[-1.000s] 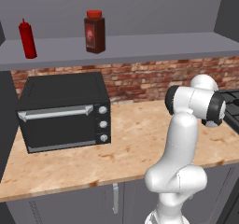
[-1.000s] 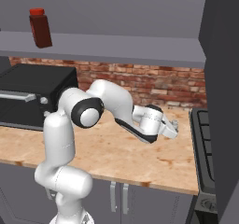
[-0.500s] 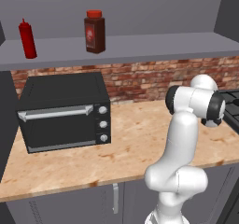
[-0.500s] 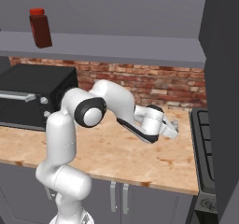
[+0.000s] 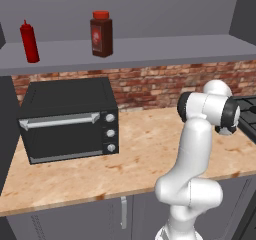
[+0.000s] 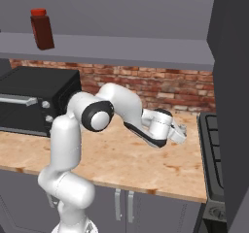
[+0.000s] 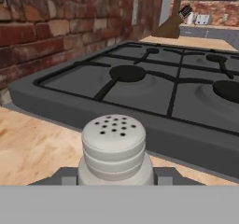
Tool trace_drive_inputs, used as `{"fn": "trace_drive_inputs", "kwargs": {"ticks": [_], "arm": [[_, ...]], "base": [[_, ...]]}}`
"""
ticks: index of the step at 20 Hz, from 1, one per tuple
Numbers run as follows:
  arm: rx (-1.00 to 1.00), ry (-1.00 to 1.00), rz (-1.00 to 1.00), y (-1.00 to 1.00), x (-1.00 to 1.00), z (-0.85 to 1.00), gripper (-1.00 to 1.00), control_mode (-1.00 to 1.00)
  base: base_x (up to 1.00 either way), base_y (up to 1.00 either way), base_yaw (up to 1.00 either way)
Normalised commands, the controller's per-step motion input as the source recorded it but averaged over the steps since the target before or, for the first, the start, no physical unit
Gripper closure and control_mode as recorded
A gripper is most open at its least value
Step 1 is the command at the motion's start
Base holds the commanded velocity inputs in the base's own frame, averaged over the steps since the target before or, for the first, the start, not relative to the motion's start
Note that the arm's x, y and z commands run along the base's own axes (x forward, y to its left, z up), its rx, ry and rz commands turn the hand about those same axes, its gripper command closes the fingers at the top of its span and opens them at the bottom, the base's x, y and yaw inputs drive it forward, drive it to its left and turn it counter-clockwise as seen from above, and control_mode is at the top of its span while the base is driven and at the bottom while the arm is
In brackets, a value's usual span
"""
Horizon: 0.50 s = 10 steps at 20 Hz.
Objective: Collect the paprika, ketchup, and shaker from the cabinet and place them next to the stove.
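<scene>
The small pale grey-white cylindrical shaker (image 7: 113, 148) sits clamped in the gripper (image 6: 178, 133), low over the wooden counter (image 7: 28, 148) beside the black cooktop stove (image 7: 154, 85) (light, rigid, probably slick-sided, best gripped round its body).

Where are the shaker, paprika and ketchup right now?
shaker (image 7: 114, 139): hand view, on its perforated cap.
paprika (image 5: 101, 35): left base view, on the jar's label.
ketchup (image 5: 30, 43): left base view, on the bottle's red body.
</scene>
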Motion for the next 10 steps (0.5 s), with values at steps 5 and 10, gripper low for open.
{"fn": "trace_drive_inputs", "kwargs": {"ticks": [5, 10], "arm": [[0.00, -0.11, 0.00, 0.01, 0.00, -0.28, -1.00, -1.00], [0.00, -0.09, 0.00, 0.02, -0.01, -0.21, -1.00, -1.00]], "base": [[0.00, 0.00, 0.00], [0.00, 0.00, 0.00]]}}
